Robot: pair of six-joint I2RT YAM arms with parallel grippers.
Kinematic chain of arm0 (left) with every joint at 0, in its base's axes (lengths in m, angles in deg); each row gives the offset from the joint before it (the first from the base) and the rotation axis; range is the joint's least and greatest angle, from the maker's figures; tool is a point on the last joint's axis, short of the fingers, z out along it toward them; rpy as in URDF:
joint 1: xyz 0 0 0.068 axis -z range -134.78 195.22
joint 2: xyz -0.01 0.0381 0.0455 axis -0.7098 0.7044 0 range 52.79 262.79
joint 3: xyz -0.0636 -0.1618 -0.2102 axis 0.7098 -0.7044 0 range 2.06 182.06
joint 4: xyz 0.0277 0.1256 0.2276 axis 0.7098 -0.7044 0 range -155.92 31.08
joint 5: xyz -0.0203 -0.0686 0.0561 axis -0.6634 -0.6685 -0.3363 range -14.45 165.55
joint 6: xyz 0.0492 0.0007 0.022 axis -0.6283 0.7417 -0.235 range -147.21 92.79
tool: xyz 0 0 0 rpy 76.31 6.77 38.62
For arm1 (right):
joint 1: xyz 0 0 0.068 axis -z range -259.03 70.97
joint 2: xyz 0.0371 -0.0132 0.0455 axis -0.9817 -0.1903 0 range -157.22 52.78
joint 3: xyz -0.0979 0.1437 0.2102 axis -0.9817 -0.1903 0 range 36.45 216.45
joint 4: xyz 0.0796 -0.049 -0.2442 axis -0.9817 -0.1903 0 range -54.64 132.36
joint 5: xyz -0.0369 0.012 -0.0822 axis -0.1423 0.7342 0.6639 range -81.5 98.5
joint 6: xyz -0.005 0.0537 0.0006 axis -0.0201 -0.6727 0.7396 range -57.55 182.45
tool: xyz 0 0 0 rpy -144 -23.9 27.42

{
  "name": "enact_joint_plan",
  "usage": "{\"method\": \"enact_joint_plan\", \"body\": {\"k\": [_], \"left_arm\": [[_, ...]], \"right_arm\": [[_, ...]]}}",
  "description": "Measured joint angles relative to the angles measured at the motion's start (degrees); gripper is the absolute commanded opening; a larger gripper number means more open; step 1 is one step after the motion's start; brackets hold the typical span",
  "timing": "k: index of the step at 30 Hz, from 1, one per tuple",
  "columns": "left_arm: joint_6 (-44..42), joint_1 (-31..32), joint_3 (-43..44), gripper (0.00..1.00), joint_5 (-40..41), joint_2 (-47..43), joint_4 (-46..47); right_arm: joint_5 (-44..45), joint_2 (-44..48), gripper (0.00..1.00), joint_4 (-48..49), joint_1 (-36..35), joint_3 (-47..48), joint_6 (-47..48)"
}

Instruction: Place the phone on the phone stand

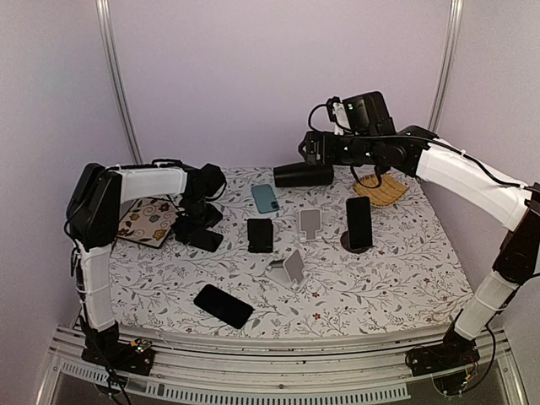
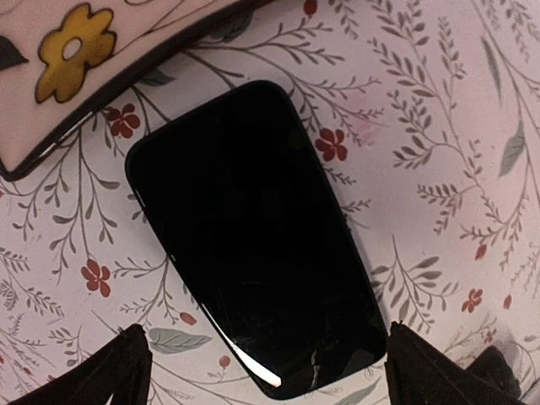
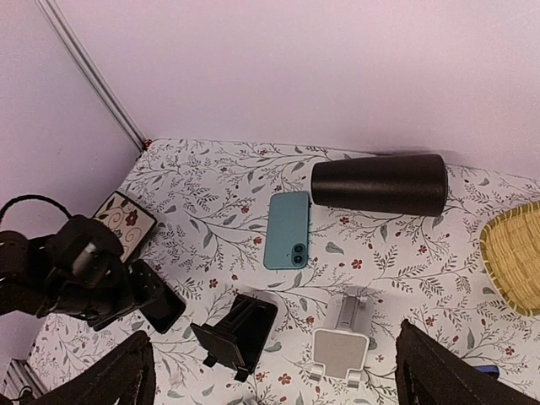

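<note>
A black phone (image 2: 253, 236) lies flat on the floral cloth. My left gripper (image 2: 270, 381) hangs just above it, open, with a finger on each side of its near end and nothing held. From above, this gripper (image 1: 196, 226) is at the table's left, over that phone (image 1: 207, 241). My right gripper (image 3: 270, 380) is open and empty, raised high (image 1: 310, 152) over the back. Below it stand a black phone stand (image 3: 240, 333) and a white phone stand (image 3: 342, 346). A teal phone (image 3: 287, 229) lies face down behind them.
A silver stand (image 1: 289, 268) sits mid-table, and another black phone (image 1: 223, 305) lies near the front. A further phone (image 1: 359, 222) stands upright on a round base. A black cylinder (image 1: 304, 175), a woven basket (image 1: 380, 190) and a flowered tile (image 1: 148, 221) are also here.
</note>
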State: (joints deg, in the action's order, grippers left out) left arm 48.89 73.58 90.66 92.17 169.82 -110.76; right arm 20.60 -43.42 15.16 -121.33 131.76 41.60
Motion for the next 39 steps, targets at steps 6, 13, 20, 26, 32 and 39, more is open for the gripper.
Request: {"method": "enact_joint_plan", "body": {"k": [6, 13, 20, 26, 32, 39], "left_arm": [[5.3, -2.2, 1.8, 0.97, -0.5, 5.5, -0.6], [8.8, -4.6, 2.2, 0.97, -1.6, 6.5, 0.9], [9.9, -5.3, 3.3, 0.94, -1.6, 7.4, 0.0], [9.8, -5.6, 4.8, 0.73, -1.6, 8.5, -1.3], [6.6, -5.9, 5.2, 0.63, -0.8, 8.5, -0.6], [-0.8, -5.9, 2.7, 0.61, -0.7, 5.5, 3.0]], "right_arm": [[-2.5, 4.2, 0.99, -1.2, 0.0, -0.4, 1.9], [-3.7, 7.0, 0.99, -2.3, 0.0, -2.4, 3.0], [-5.4, 7.0, 0.99, -2.4, 0.0, -3.0, 3.1], [-7.1, 7.0, 0.99, -2.3, 0.0, -3.1, 2.9], [-8.1, 6.7, 0.99, -2.3, 0.0, -3.3, 2.7], [-11.5, 5.8, 0.99, -0.9, 0.0, -3.3, 2.5]]}}
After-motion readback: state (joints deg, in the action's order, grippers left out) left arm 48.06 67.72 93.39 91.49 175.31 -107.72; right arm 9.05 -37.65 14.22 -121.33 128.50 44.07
